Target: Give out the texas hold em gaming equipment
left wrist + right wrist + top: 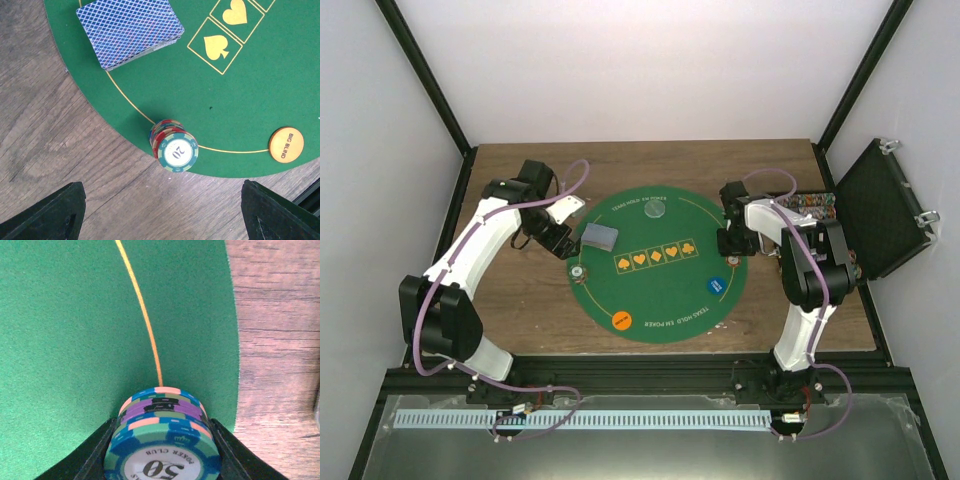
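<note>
Over the mat's right rim, right gripper (162, 456): jaws closed on either side of the held chip stack (162, 437), black fingers pressing its edges.
Held chip stack: several poker chips. The top one is blue and teal and marked 50, with purple and blue-pink edges beneath. It sits above the green felt right over the yellow ring line. Whether its base touches the felt cannot be told.
Left gripper (162, 220): fingers spread wide with nothing between them, above bare wood just off the mat's left edge.
Standing chip stack (174, 146): upright on the mat's left rim, on the yellow ring line. The top chip is green-edged and marked 20, with red edges under it. It is apart from the left gripper's fingers.
Card deck (130, 30): face down with a blue lattice back and slightly skewed edges, on the felt near the left rim, farther in than the standing chip stack.
Orange BIG BLIND disc (286, 144): flat on the mat's near-left edge, on the ring line.
Blue disc (716, 285): flat on the felt, near right.
Clear-grey disc (659, 211): flat on the felt, far side.
Green mat (660, 300): round, centred on the wooden table (520, 310), with a row of orange suit marks across its middle.
Black case (880, 205): open at the table's far right, with rows of chips in its tray.
</note>
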